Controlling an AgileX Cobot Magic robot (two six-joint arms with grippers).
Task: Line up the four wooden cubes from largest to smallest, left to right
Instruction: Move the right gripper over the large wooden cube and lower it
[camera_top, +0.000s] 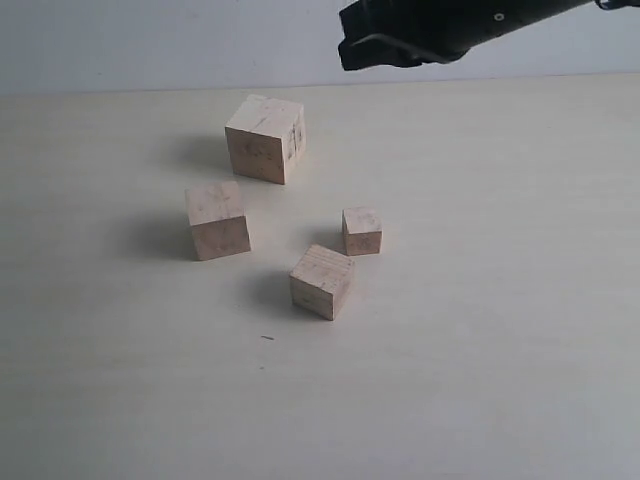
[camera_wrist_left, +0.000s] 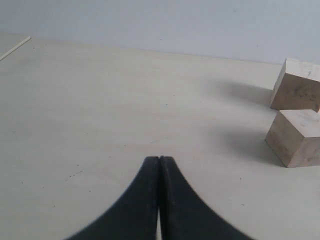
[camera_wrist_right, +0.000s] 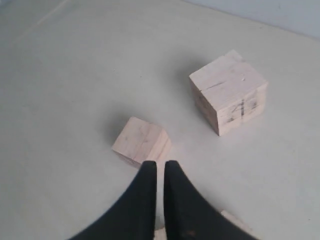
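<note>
Four pale raw-wood cubes (camera_top: 321, 281) lie scattered mid-bench, the scuffed largest cube (camera_top: 265, 138) nearest the far edge. The black left gripper (camera_wrist_left: 159, 165) hangs pressed together and the right gripper (camera_wrist_right: 160, 170) slightly open, both empty. Sorting seems not begun; next, one pincer must part over a cube.

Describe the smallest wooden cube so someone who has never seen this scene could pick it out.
On the pale table, find the largest cube, the scuffed one at the back of the exterior view, then look forward and right. The smallest cube is the rightmost of the group, touching none of the others. It is smaller than the neighbouring cube just in front of it.
</note>
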